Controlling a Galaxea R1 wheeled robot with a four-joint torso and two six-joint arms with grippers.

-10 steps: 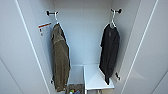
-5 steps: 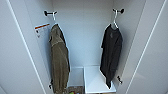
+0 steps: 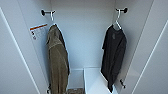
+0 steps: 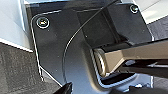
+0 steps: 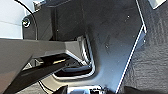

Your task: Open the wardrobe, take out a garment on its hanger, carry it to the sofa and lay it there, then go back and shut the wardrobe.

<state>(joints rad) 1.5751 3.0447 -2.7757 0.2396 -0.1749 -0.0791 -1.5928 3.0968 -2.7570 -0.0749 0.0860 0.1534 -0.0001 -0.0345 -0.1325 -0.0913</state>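
The whole head view has shifted slightly since the earlier frames: the interior appears marginally closer, indicating camera movement; the hanging items have not moved. The wardrobe [image 3: 82, 37] stands open. The garment [image 3: 113, 55] hangs on the hanger [image 3: 117, 21] from a black hook [image 3: 124, 10] on the right inner wall. An olive-brown jacket [image 3: 58, 65] hangs from the hook on the left wall, beside a label [image 3: 38, 31]. Neither gripper is near or holding a garment; either gripper's opening cannot be determined. The wrist views show dark carpet [image 4: 15, 67].
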